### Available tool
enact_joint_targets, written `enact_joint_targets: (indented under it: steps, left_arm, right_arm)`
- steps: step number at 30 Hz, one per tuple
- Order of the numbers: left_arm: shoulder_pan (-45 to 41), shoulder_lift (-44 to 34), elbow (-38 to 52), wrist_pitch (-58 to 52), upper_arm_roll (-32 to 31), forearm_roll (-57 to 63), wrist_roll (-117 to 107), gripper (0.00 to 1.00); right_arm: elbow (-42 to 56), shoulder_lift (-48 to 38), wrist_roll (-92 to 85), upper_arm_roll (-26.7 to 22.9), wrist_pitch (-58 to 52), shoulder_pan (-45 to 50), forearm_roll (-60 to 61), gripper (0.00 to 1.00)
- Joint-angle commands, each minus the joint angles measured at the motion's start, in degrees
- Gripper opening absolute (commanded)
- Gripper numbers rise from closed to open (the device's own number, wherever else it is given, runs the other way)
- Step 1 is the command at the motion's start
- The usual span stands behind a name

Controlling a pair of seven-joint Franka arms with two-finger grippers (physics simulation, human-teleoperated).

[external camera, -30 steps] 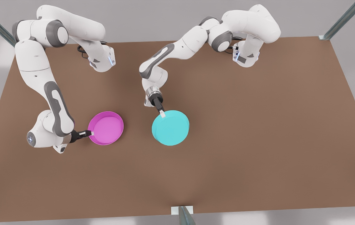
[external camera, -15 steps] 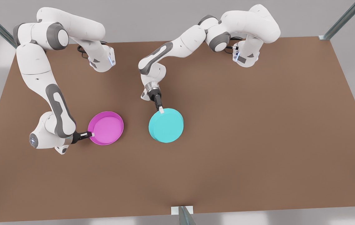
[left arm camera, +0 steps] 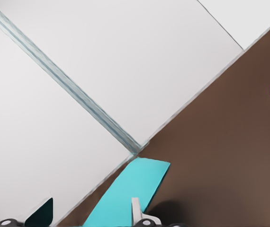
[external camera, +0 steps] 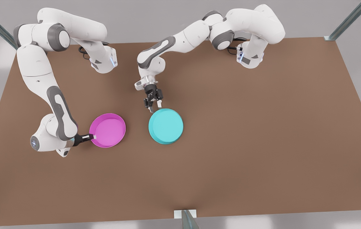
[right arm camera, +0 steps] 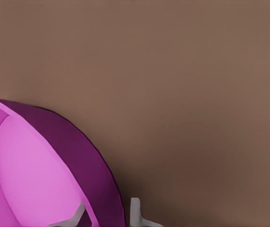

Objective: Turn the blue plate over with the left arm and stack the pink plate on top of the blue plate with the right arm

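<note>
Having released the flipped blue plate (external camera: 165, 126), the left gripper (external camera: 153, 106) is opening while the right gripper (external camera: 92, 136) is open around the pink plate's rim for stacking.

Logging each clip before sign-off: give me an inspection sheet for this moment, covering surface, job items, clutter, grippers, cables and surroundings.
Surface: flat brown table, bare around the dishes.
Job's things: round shallow cyan blue plate is dropping, still tilted, base up; round magenta pink plate sits open side up beside it, apart.
Clutter: nothing seen.
Grippers: left gripper open at the blue plate's far rim; right gripper open around the pink plate's rim.
Cables: black cables at the arm bases.
Surroundings: grey walls, metal frame struts at the corners.
</note>
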Motion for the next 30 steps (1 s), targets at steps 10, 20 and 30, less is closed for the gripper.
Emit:
enact_joint_targets:
  steps: [10, 20, 30]
  left_arm:
    - [19.8, -25.9, -9.8, 1.3, -1.9, -20.6, 21.3, 1.00]
    - [65.9, -58.8, -9.8, -11.4, 12.9, -91.6, 90.2, 0.99]
    - [65.6, -49.9, -15.1, 5.1, 12.6, -93.3, 90.3, 1.00]
  right_arm:
    - [0.0, 0.0, -0.1, 0.0, 0.9, 0.6, 0.0, 0.38]
    - [0.0, -0.1, -1.4, 0.0, 0.8, 0.5, -0.1, 0.34]
    - [0.0, -0.2, -2.3, 0.0, 0.7, 0.4, 0.0, 0.24]
